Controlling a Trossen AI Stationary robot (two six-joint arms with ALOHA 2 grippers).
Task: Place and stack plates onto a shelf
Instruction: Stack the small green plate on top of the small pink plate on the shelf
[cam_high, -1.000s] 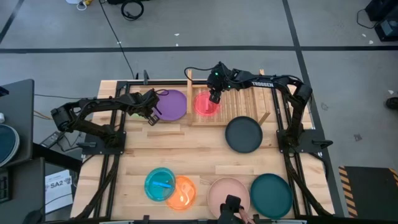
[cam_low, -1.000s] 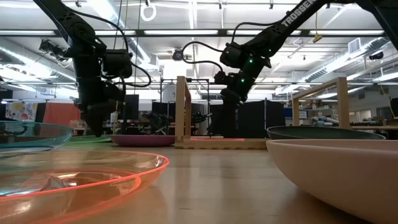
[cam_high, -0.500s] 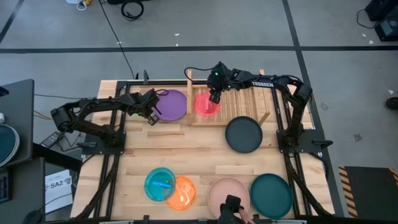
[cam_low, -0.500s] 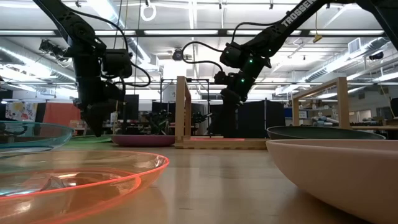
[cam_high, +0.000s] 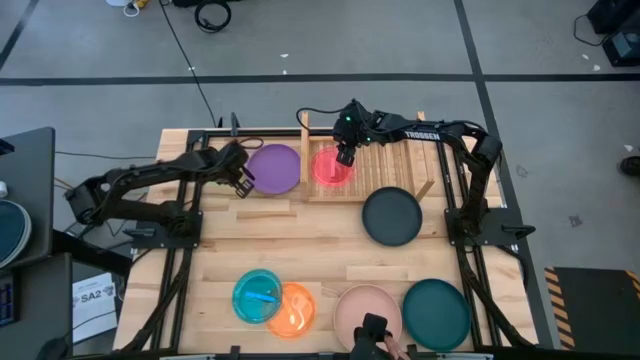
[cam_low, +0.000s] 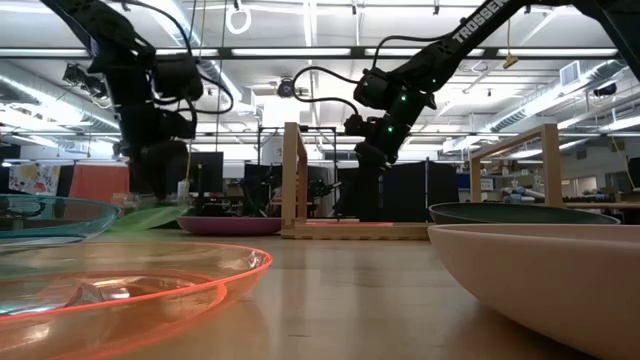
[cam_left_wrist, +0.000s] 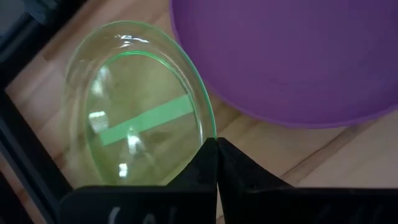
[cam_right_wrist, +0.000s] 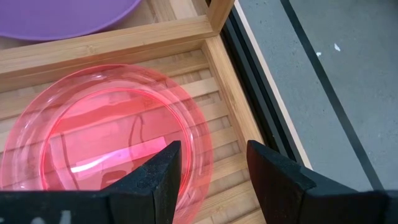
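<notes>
My left gripper (cam_left_wrist: 216, 144) is shut on the translucent green plate (cam_left_wrist: 134, 106), which lies just left of the purple plate (cam_high: 275, 168) at the table's far side. In the low view the green plate (cam_low: 150, 216) sits tilted under that gripper (cam_low: 160, 195). My right gripper (cam_right_wrist: 214, 155) hangs open over the translucent red plate (cam_right_wrist: 106, 137), which lies flat on the slats at the left end of the wooden shelf (cam_high: 385, 160). One of its fingers is over the plate's inside and the other outside the rim; I cannot tell whether they touch. My left gripper pinches the green plate's rim (cam_left_wrist: 207, 127) between its two fingers, on the side toward the purple plate. The fingers come from above, slanting down. The plate sits tilted in the hold, its held side raised; whether its other side is on the table, I cannot tell.
A black plate (cam_high: 392, 216) lies near the shelf's right upright board (cam_high: 427, 186). Along the near edge sit a blue plate (cam_high: 257, 296) with a strip of tape across it, an orange plate (cam_high: 296, 310), a pink plate (cam_high: 362, 308) and a teal plate (cam_high: 436, 313). Bare planks lie mid-table.
My left gripper has risen a little, staying shut, and its arm has drawn toward the table's left. The green plate's held side has lifted, so the plate now sits tilted where it lay flat. The right arm and the red plate have kept still.
</notes>
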